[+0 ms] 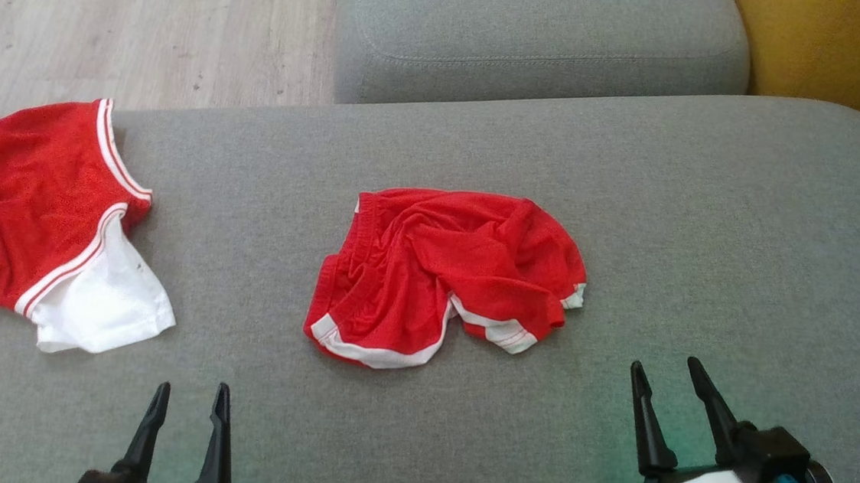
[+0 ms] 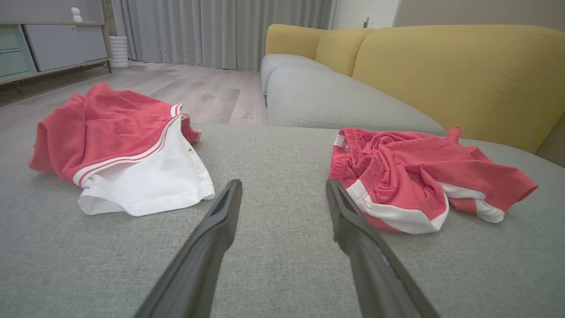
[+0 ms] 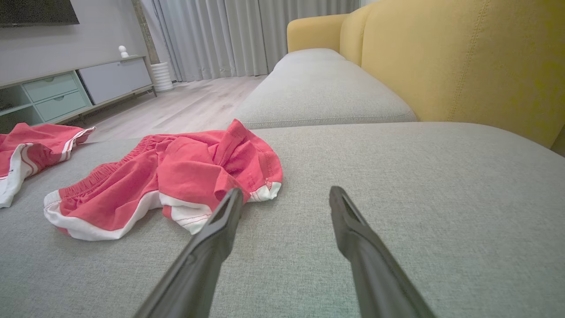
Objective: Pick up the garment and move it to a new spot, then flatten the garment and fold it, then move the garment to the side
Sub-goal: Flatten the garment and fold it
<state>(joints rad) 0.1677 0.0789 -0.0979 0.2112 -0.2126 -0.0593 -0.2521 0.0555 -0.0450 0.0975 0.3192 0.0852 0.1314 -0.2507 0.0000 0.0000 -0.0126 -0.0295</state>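
A crumpled red garment [image 1: 447, 273] with white trim, a pair of shorts, lies in the middle of the grey sofa seat [image 1: 634, 181]; it also lies right of centre in the left wrist view [image 2: 419, 176] and at the left in the right wrist view [image 3: 176, 176]. My left gripper [image 1: 189, 399] stands open near the front edge, below and left of the garment, with nothing between its fingers [image 2: 220, 221]. At the lower right my right gripper [image 1: 665, 371] is open too, just right of the garment's hem, its fingers [image 3: 220, 221] apart over bare cushion.
A second red and white garment [image 1: 48, 219] lies at the seat's left edge [image 2: 123, 145]. Another grey cushion [image 1: 538, 35] sits beyond, with a yellow backrest [image 3: 463, 62] to the right. Wooden floor [image 1: 140, 19] lies past the left edge; a cabinet [image 3: 79, 88] stands far off.
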